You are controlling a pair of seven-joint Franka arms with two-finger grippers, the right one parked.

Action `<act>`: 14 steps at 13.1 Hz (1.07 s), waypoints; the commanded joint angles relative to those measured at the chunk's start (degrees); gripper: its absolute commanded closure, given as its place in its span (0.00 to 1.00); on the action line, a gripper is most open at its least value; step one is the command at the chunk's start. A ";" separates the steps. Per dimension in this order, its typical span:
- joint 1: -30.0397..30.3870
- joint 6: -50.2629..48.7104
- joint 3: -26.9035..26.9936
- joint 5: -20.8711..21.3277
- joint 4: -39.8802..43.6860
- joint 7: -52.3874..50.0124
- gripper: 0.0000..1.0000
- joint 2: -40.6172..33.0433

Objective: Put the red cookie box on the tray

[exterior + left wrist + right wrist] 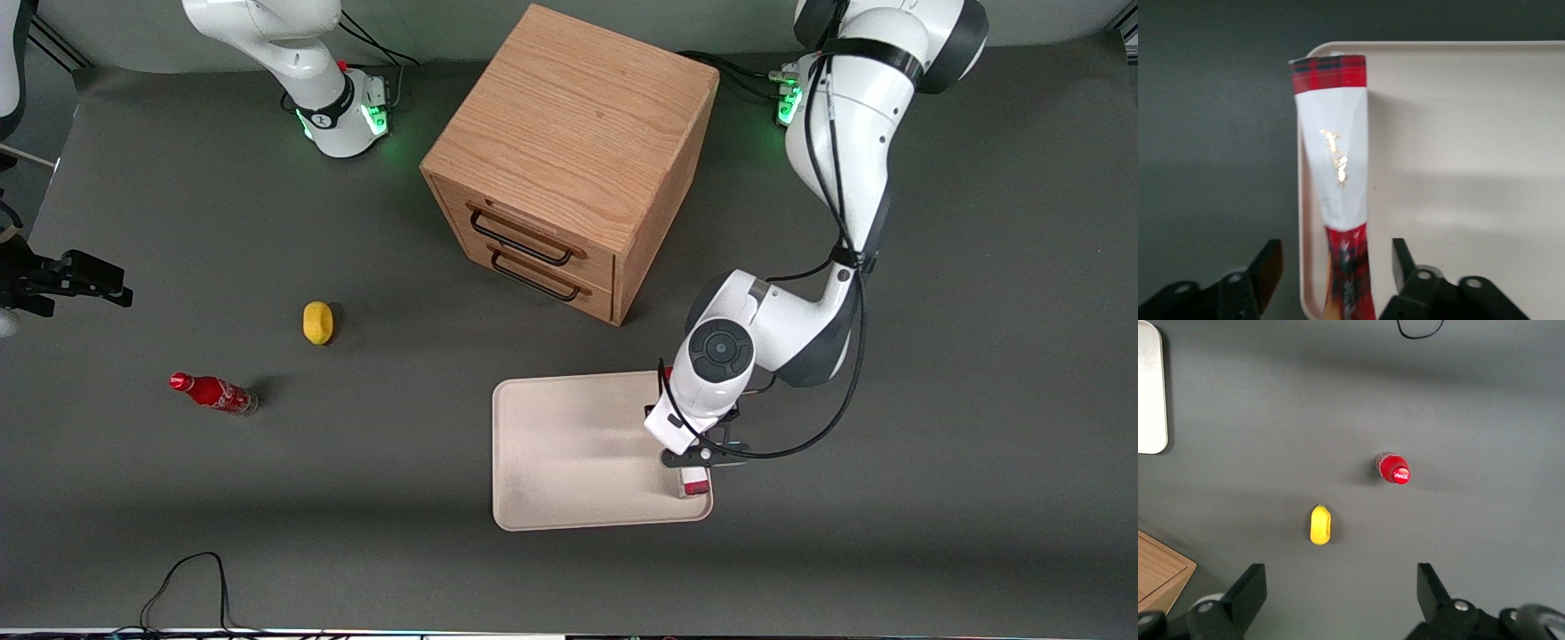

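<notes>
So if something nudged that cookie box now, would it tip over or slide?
The cookie box seems to stand on a narrow side along the tray rim, so a sideways nudge would likely tip it flat. Its slim cardboard probably makes it light and easy to dent. The claw is open around it, apparently offering no support.

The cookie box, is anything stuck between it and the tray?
No. The red cookie box already lies on the tray, along its edge. The open pincer sits around the box's middle, both fingers apart from it.
</notes>
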 commanded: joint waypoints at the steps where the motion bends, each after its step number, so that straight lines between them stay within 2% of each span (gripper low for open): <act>1: 0.52 -11.80 0.05 0.09 -1.24 1.26 0.00 -10.08; 3: 1.66 -20.24 0.05 -0.87 -1.33 3.97 0.00 -16.94; 7: 10.95 -34.94 0.13 -2.37 -3.25 18.36 0.00 -29.51; 10: 19.83 -34.70 0.22 -3.25 -10.19 28.66 0.00 -37.96; 12: 24.59 -34.70 0.31 -3.34 -10.91 34.28 0.00 -39.12; 14: 26.62 -34.17 0.40 -3.25 -11.70 35.89 0.00 -39.30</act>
